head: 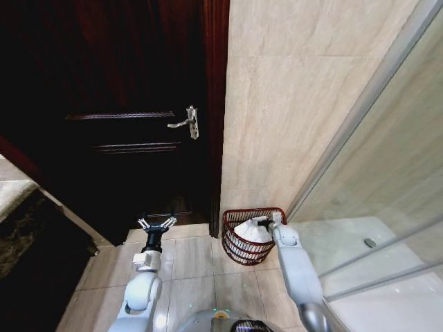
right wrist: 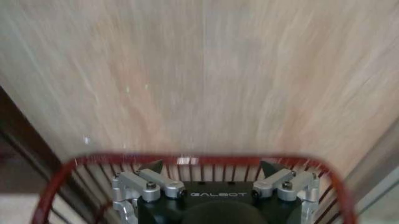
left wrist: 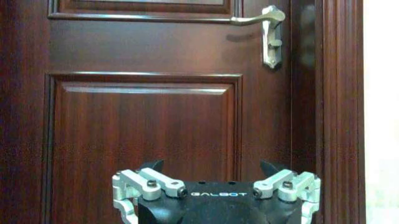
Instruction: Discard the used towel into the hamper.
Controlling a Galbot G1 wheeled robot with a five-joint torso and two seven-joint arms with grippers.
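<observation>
Your right claw [head: 264, 223], spread, hangs over the hamper [head: 239, 250] holding the white towel [head: 250, 232], apparently released; left claw [head: 157, 225], spread, idles by the door [head: 131, 124].

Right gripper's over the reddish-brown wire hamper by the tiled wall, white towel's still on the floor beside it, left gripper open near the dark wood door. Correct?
Not quite. The head view shows the white towel already lying inside the reddish-brown open-weave hamper, not on the floor. The rest holds: the right gripper is over the hamper by the tiled wall, and the left gripper is open near the dark wood door.

Dim door [head: 131, 104], blurred right-wrist view.
</observation>
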